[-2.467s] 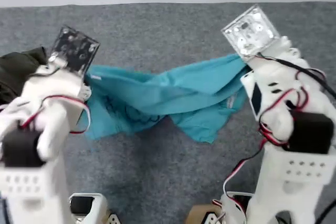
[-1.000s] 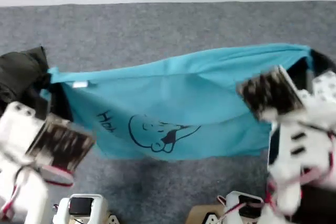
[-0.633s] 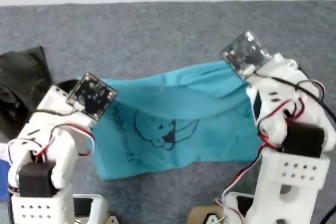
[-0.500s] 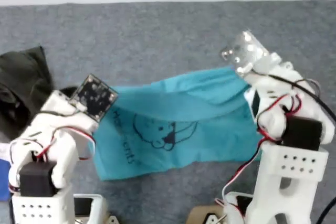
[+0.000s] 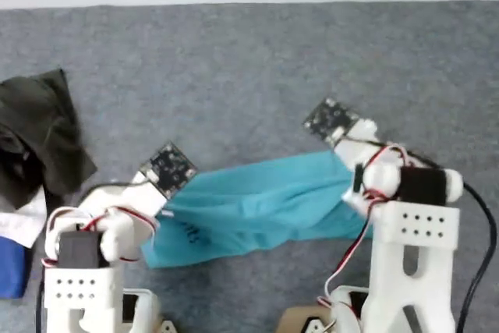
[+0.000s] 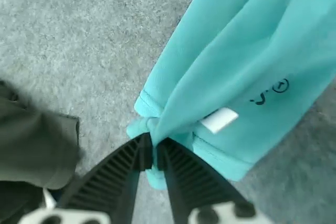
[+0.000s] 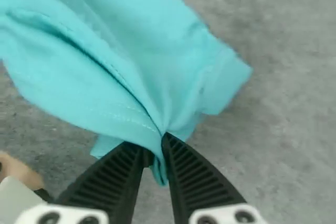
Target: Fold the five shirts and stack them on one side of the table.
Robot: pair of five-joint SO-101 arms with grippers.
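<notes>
A teal shirt (image 5: 257,204) with a dark line drawing hangs bunched between my two arms near the table's front edge. My left gripper (image 6: 150,150) is shut on one gathered corner of the teal shirt (image 6: 236,66), close to its white label (image 6: 219,119). My right gripper (image 7: 155,156) is shut on the other end of the teal shirt (image 7: 121,61). In the high view the left arm (image 5: 101,224) stands at the front left and the right arm (image 5: 390,193) at the front right.
A dark green shirt (image 5: 35,134) lies crumpled at the left edge, with white cloth (image 5: 22,224) and a blue cloth (image 5: 12,271) below it. The dark green shirt (image 6: 31,150) also shows beside my left gripper. Grey carpet (image 5: 249,68) covers the table.
Both arms have pulled back toward the front edge and lowered. The teal shirt, spread wide a second ago, now hangs narrower and bunched between them.
</notes>
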